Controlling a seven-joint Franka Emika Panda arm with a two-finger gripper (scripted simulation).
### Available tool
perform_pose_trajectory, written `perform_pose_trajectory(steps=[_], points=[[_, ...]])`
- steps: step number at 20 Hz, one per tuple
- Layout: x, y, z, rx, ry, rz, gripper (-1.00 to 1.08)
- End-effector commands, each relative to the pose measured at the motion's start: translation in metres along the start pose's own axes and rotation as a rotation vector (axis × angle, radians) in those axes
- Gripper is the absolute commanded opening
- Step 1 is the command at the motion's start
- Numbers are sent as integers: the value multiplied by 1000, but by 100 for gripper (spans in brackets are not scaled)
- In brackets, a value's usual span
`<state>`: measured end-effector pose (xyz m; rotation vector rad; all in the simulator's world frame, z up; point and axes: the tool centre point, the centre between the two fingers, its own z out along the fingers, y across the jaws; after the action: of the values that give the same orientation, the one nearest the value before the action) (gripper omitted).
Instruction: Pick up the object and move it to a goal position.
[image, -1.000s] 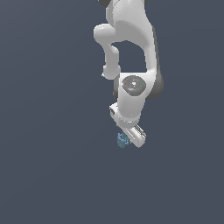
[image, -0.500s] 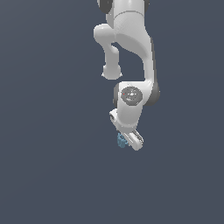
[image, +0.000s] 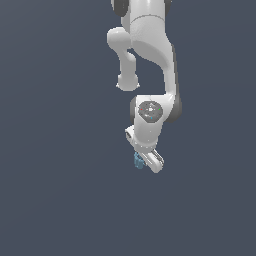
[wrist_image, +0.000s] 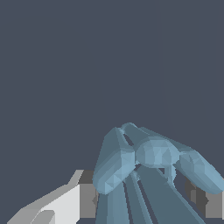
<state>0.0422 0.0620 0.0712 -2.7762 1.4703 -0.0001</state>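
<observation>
The object (wrist_image: 144, 170) is a small light-blue bundle of rounded ridges. In the wrist view it fills the space between my two fingers, with a dark pad (wrist_image: 89, 199) against one side and another pad on the other side. My gripper (wrist_image: 146, 201) is shut on it. In the exterior view the object (image: 138, 161) shows as a small blue patch under the white hand, mostly hidden by it. My gripper (image: 142, 162) hangs below the white arm over the plain dark grey ground.
The white arm (image: 147, 60) reaches down from the top of the exterior view. Plain dark grey ground (image: 60, 175) surrounds it on all sides.
The arm's wrist and hand have moved a little downward in the exterior view. The grip on the object is new.
</observation>
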Motion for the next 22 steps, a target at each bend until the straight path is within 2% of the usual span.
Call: perform_pose_trajectory(steps=[1, 12, 22], points=[[0, 0, 0, 0, 0, 0, -100], [-3, -1, -16, 0, 0, 0, -100], [-18, -8, -97, 0, 0, 1, -100]])
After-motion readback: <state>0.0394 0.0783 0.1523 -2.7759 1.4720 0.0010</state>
